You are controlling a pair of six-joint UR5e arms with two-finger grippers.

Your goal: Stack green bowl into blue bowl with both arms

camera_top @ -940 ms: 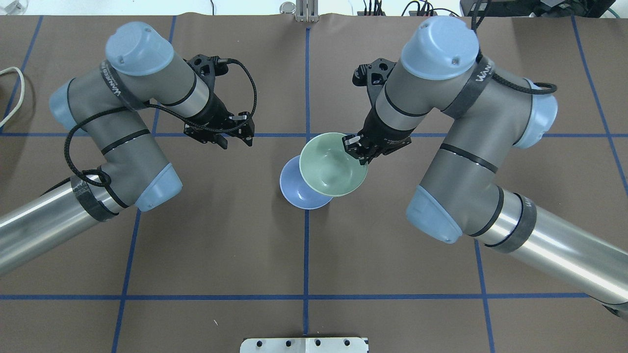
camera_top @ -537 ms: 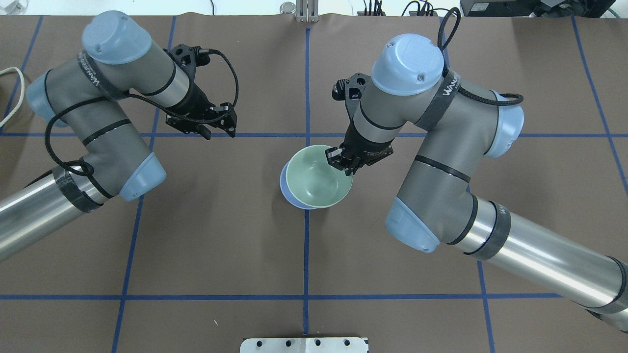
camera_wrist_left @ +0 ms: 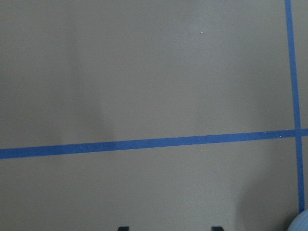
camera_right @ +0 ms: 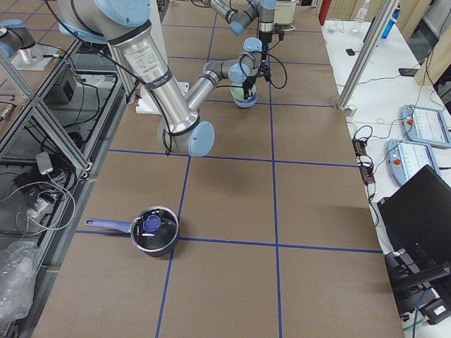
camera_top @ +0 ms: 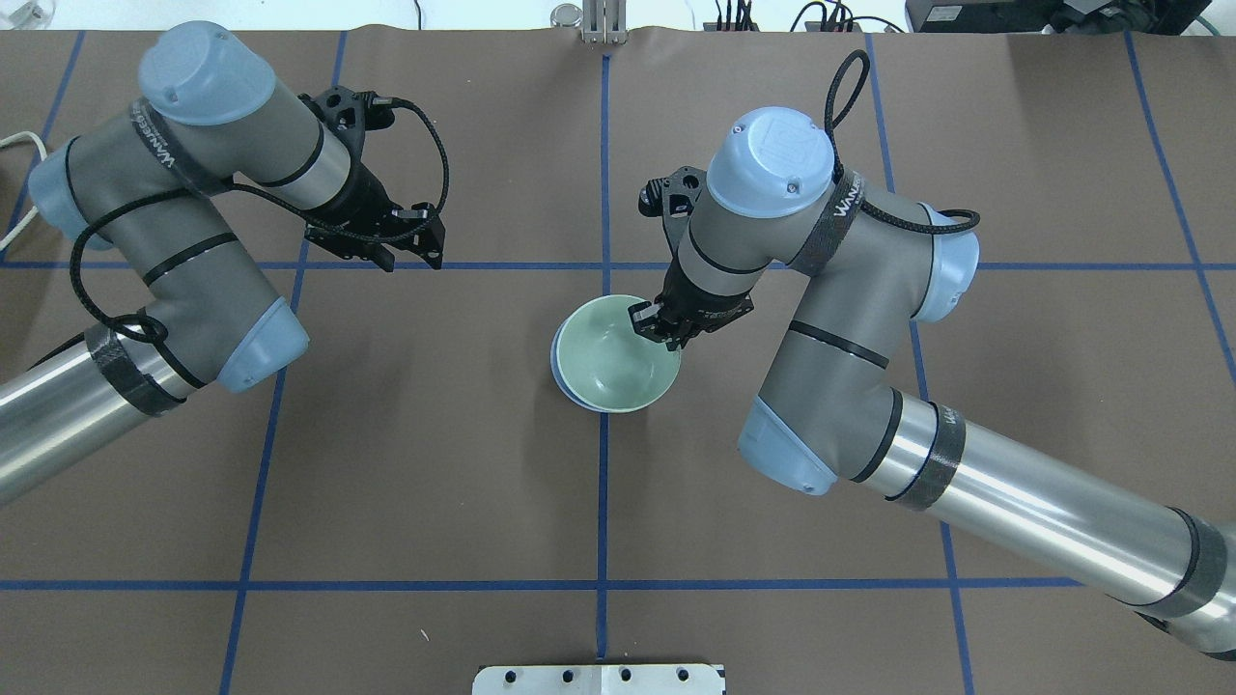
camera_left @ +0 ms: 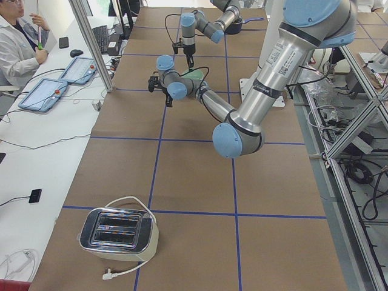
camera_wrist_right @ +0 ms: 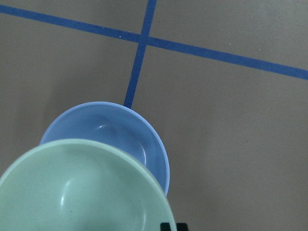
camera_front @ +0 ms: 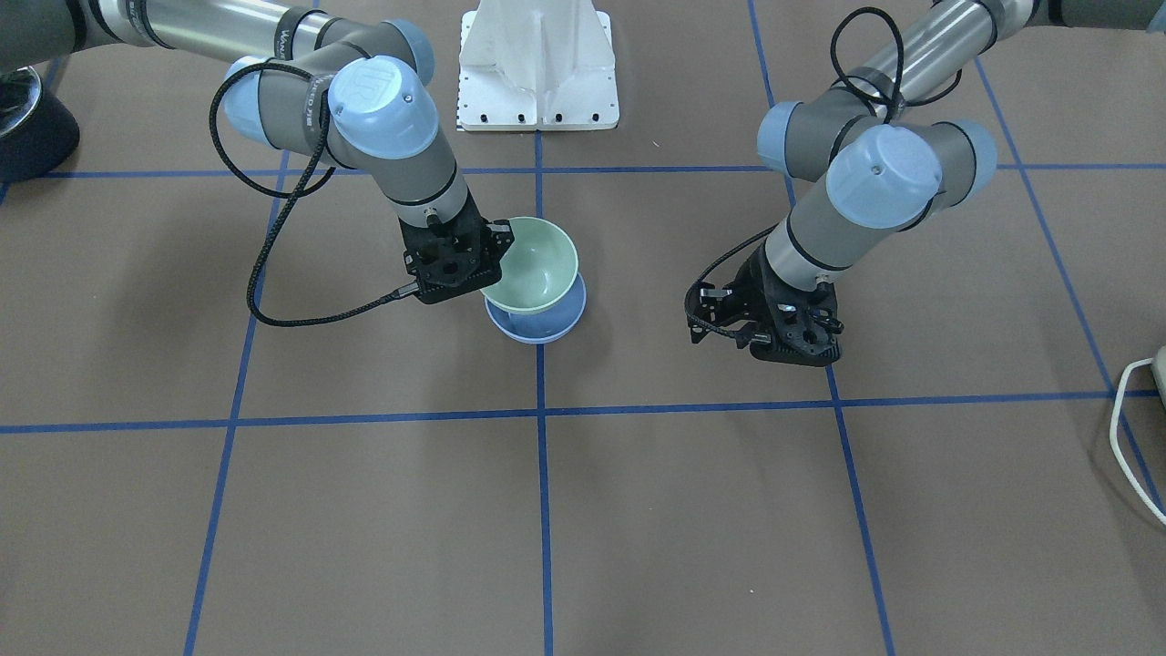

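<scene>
Our left pincer (camera_top: 410,259) is hovering over bare bench (camera_top: 435,463) well to the left of the bowls, just beside a blue tape line (camera_top: 502,265), and its fingers are standing spread with nothing between them. Toward the middle, the blue bowl (camera_top: 557,365) is sitting upright on the bench on one of the tape lines, and from overhead only a thin crescent of it is showing on its left side. The green bowl (camera_top: 610,362) is covering nearly all of it, hanging mouth-up and a little tilted over the blue bowl's hollow; we cannot tell whether the two are touching. Our right pincer (camera_top: 657,328) is pinching the green bowl's rim on its far right edge.
</scene>
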